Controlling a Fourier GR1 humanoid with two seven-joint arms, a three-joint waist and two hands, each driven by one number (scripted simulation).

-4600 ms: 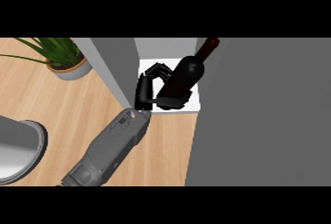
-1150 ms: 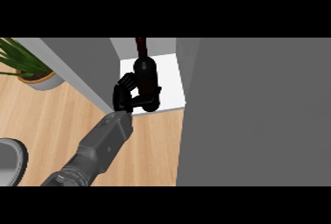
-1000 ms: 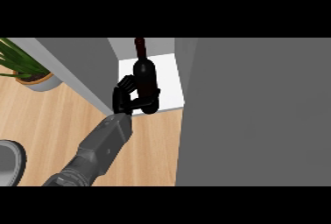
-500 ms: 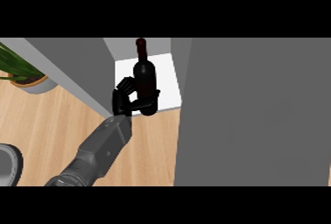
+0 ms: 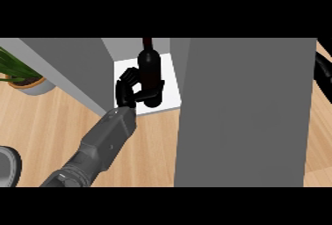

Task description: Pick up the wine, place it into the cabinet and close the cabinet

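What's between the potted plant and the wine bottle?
In the head view, the cabinet's side wall separates the potted plant from the wine bottle, with the left hand curled round the bottle.

Left hand (image 5: 128, 90) curled round the body of the wine bottle (image 5: 149, 66), inside the open cabinet (image 5: 170, 77). Bottle's base is over the white cabinet floor, neck pointing far. Grey forearm runs in from near left across the wooden floor (image 5: 52, 123). Large grey cabinet door (image 5: 243, 110) fills the right. Potted plant (image 5: 26, 79) far left on the floor. Right hand (image 5: 324, 72) is a black sliver at the right edge.
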